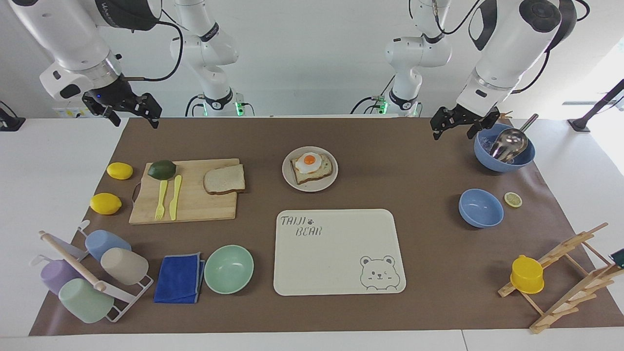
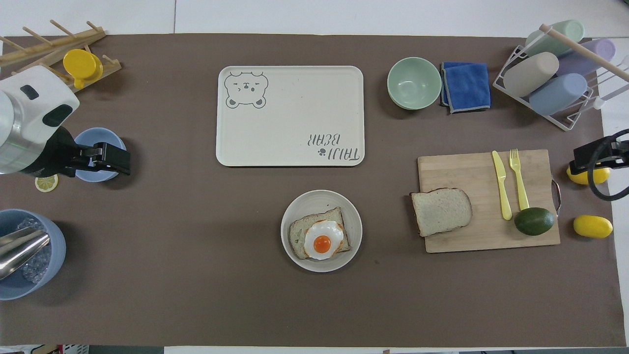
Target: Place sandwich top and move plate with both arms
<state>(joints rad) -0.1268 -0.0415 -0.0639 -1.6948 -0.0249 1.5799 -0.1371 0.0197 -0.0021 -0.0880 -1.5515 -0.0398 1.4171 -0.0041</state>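
Observation:
The sandwich top (image 1: pixel 224 179) (image 2: pixel 441 211), a plain bread slice, lies on the wooden cutting board (image 1: pixel 195 204) (image 2: pixel 471 172), at the board's edge facing the plate. The grey-beige plate (image 1: pixel 288 171) (image 2: pixel 303 206) sits mid-table and carries a toast with a fried egg (image 1: pixel 311 164) (image 2: pixel 322 241). My left gripper (image 1: pixel 463 124) (image 2: pixel 123 162) hangs open and empty in the air beside the small blue bowl. Over the mat's corner at the right arm's end, my right gripper (image 1: pixel 136 114) (image 2: pixel 582 160) is open and holds nothing.
A cream bear tray (image 1: pixel 336 273) (image 2: pixel 290 142) lies farther from the robots than the plate, with a mint bowl (image 1: pixel 228 269) and blue cloth (image 1: pixel 179 278) beside it. Knife, fork, avocado (image 1: pixel 162 169), two lemons, cup rack (image 1: pixel 92 278), two blue bowls (image 1: pixel 480 208) and a wooden rack (image 1: pixel 565 273) ring the mat.

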